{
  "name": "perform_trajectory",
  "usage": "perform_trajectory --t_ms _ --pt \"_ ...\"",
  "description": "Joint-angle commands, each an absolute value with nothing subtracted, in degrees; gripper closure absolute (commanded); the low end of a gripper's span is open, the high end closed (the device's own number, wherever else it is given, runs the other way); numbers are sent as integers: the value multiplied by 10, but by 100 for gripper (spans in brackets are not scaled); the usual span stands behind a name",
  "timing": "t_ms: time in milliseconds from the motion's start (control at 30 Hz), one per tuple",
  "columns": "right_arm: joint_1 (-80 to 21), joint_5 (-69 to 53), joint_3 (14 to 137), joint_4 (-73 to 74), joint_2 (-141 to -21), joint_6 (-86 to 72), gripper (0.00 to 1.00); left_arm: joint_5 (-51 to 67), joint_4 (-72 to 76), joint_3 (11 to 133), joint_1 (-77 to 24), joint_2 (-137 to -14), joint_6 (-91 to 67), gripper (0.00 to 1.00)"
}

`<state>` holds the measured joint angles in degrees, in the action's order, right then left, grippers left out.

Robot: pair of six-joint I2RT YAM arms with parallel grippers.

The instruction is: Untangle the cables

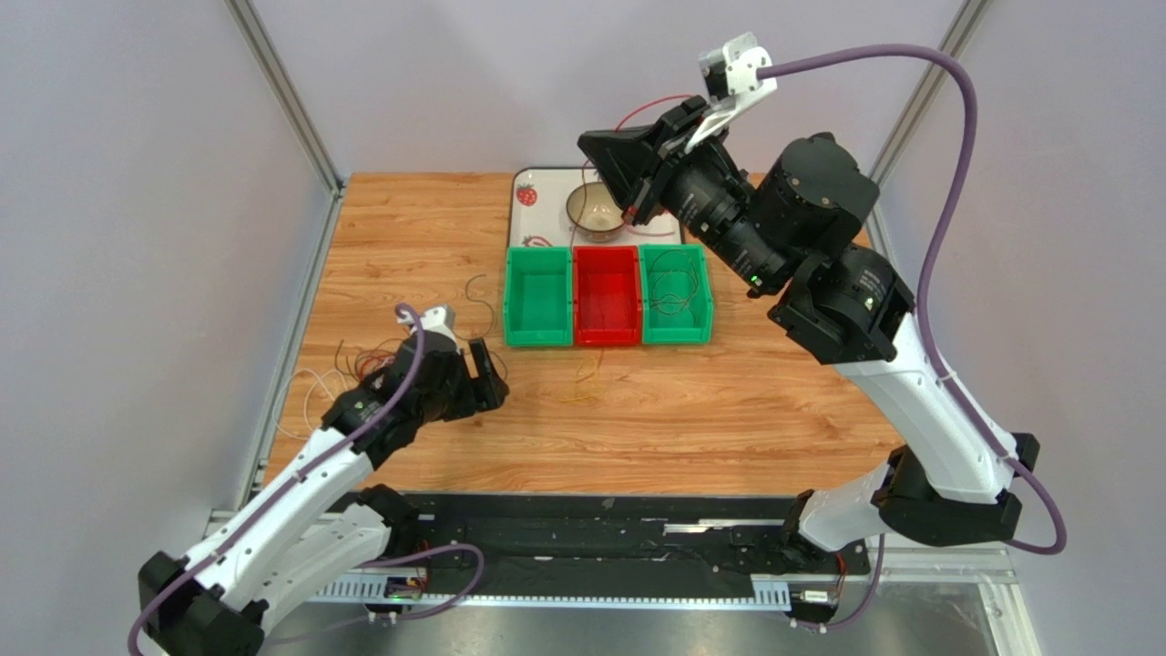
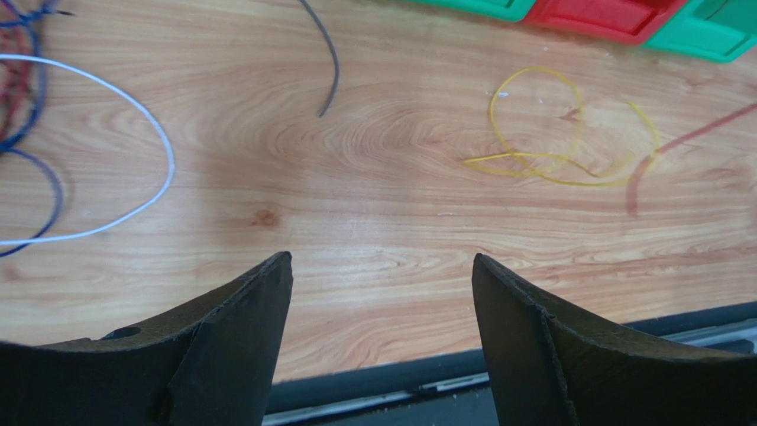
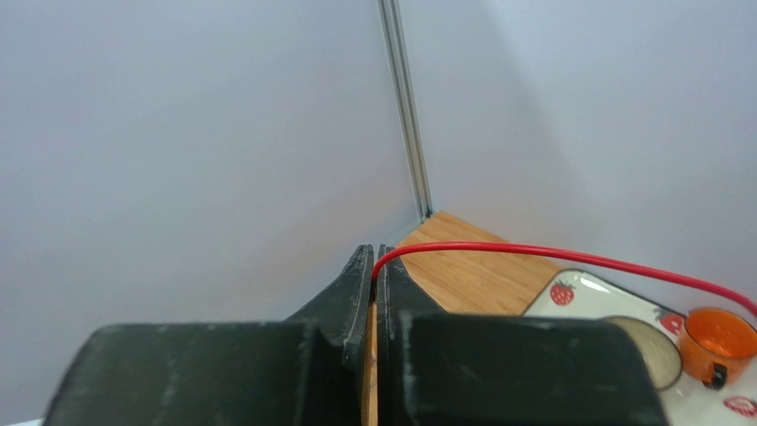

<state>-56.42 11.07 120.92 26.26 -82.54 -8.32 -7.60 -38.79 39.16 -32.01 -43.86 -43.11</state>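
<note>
My right gripper (image 1: 602, 148) is raised above the back of the table. It is shut on a thin red cable (image 3: 569, 257) that arcs away from the fingertips (image 3: 375, 257) toward the tray; the cable shows in the top view (image 1: 654, 104). My left gripper (image 1: 487, 377) is open and empty, low over bare wood (image 2: 382, 266). A bundle of tangled cables (image 1: 359, 358) lies to its left. In the left wrist view a yellow looped cable (image 2: 569, 133), a red strand (image 2: 684, 140), a white loop (image 2: 151, 124) and a dark cable (image 2: 330, 62) lie loose on the wood.
Three bins stand in a row mid-table: green (image 1: 538, 294), red (image 1: 608, 294), green (image 1: 676, 294). Behind them a strawberry-print tray (image 1: 531, 189) holds a bowl (image 1: 597, 205) and an orange cup (image 3: 718, 342). Grey walls enclose the table.
</note>
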Motion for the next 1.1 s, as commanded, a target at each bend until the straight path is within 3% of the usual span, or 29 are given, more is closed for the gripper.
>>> perform_trajectory --t_ms 0,233,633,900,1067 --pt "-563 157 1140 253 -788 -84 100 -36 -212 330 -349 -470 -462 19" --pt "-559 212 1076 242 -747 -71 100 -102 -72 320 -475 -578 -397 20" --pt "-541 246 969 236 -668 -66 100 -109 -8 388 -520 -757 -387 27" --pt "-531 237 940 232 -646 -69 100 -135 -24 460 -525 -861 -367 46" --pt "-531 236 932 232 -636 -69 100 -173 -79 512 -526 -918 -383 53"
